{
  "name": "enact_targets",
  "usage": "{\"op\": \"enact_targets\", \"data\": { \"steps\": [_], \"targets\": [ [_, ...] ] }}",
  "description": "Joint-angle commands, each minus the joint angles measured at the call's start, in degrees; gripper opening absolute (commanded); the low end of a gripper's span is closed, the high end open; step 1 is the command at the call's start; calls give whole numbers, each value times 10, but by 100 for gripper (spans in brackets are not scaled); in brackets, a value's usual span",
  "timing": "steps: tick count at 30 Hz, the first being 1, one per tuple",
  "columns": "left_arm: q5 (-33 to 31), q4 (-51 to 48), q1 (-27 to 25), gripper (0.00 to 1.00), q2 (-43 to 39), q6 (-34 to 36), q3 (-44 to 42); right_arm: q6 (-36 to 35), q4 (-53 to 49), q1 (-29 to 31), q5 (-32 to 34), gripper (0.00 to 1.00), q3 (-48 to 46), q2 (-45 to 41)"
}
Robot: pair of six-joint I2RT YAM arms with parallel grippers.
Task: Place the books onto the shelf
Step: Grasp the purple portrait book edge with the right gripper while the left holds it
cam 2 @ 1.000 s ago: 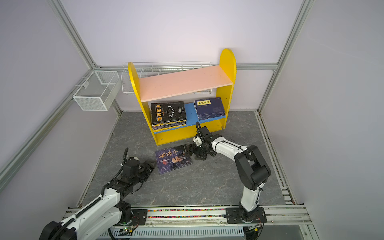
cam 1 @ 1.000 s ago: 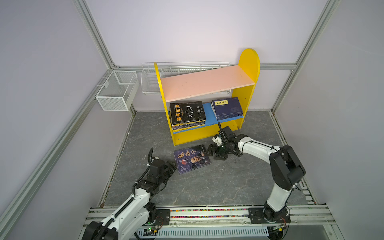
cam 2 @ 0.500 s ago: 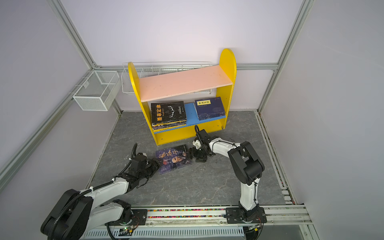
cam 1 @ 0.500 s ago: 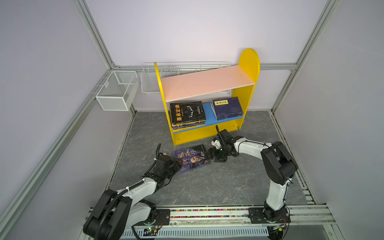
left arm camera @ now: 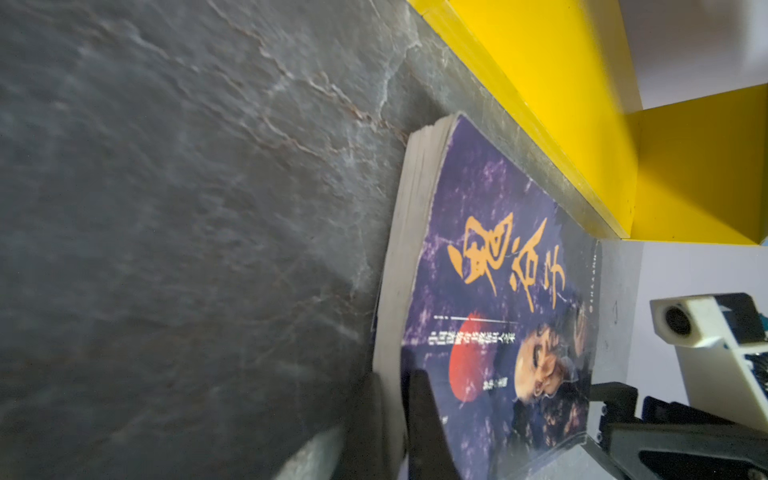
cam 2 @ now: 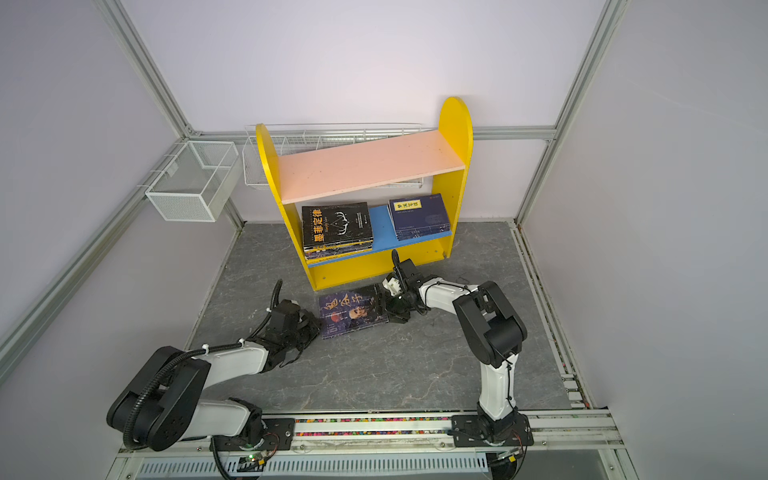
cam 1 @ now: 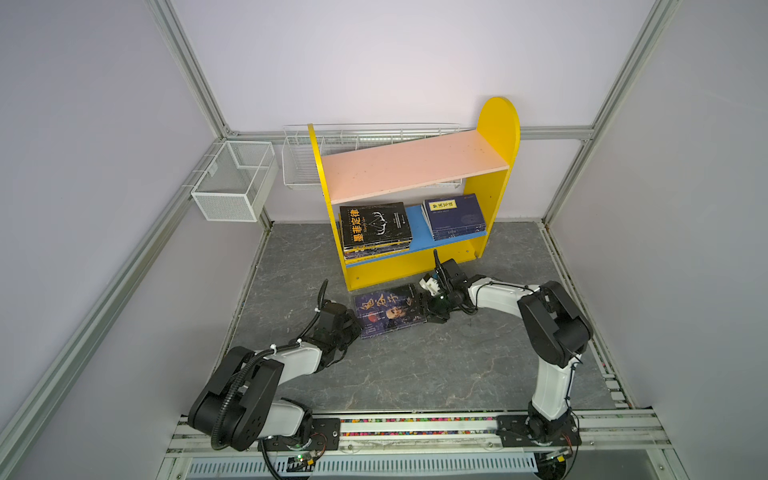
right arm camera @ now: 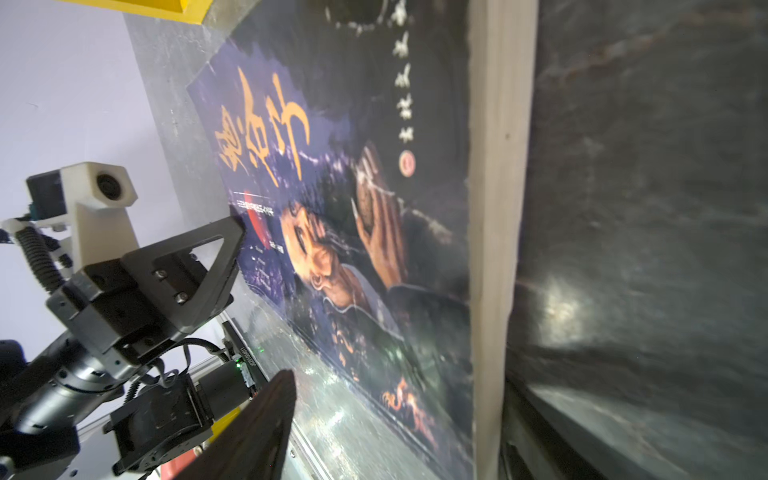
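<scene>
Books, three lots. One loose purple book [cam 1: 388,309] with orange characters lies cover up, flat on the desk [cam 1: 415,374] between the two hands. Beyond the hands, two stacks lie flat on the shelf [cam 1: 496,137]. One is a black-topped stack [cam 1: 376,224], on the far side of the left hand. The other is a navy-topped stack [cam 1: 453,214] with a yellow label, on the far side of the right hand. Both sit on the blue board [cam 1: 415,227]. The number of copies in each stack cannot be counted from the edges.

Shelf, one. It has two yellow side panels and one pink board [cam 1: 415,166] that carries nothing.

Hands, two.
- The left hand [cam 1: 353,328] is pressed together on the near corner of the purple book. In the left wrist view one finger [left arm camera: 424,415] lies on the cover. Its partner is largely hidden beside the page block.
- The right hand [cam 1: 429,309] is spread, with the book's opposite edge between its fingers. One finger [right arm camera: 266,415] stands clear above the cover. The other lies low against the desk and is cut off by the frame.

Wire baskets, two, both white. The side basket [cam 1: 232,183] is well away from the left hand. The rear basket [cam 1: 299,162] is partly hidden behind the shelf.
</scene>
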Motion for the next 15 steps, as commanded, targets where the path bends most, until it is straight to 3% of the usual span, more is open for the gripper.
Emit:
{"op": "enact_targets", "data": {
  "steps": [1, 7, 15],
  "targets": [
    [60, 5, -21, 0, -13, -11, 1, 39, 79, 20, -76, 74, -18, -17],
    [59, 2, -23, 0, -109, -20, -14, 102, 182, 19, -107, 72, -53, -42],
    [27, -121, -24, 0, -215, -2, -4, 208, 337, 7, -131, 60, -94, -67]
  ]
}}
